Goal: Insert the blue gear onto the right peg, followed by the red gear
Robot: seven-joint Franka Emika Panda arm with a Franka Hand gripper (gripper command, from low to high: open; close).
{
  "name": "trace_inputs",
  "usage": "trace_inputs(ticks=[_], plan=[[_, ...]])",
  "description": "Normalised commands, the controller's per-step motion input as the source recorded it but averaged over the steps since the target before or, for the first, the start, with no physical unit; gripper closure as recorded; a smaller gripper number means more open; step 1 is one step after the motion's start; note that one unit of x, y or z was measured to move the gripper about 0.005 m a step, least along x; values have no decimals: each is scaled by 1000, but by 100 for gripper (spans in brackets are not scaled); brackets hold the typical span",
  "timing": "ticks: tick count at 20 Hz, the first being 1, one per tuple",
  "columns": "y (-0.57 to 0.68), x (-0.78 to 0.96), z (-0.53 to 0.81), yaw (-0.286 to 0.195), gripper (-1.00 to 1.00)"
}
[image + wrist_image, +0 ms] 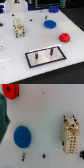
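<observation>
Grey plate [46,56] nearest exterior camera, black-edged, flat on white table [15,60]; two dark pins upright on it — right peg [51,51] bare. Red gear [64,37] beyond plate, toward exterior view's right. Blue gear [49,23] farther back, apart from red; both flat on table, untouched. Beige block [19,27] toward exterior view's left. Gripper only partly visible, at wrist view's left edge — state cannot be told.

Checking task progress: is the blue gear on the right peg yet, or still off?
Off. The blue gear lies flat on the white table, well apart from the right peg, whose pin stands bare on the grey plate.
</observation>
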Motion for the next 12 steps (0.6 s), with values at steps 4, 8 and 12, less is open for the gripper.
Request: trace_inputs(ticks=[4, 8, 12], plan=[[365, -806, -217, 0, -100], [358, -816, -194, 0, -100], [369, -749, -274, 0, -100]])
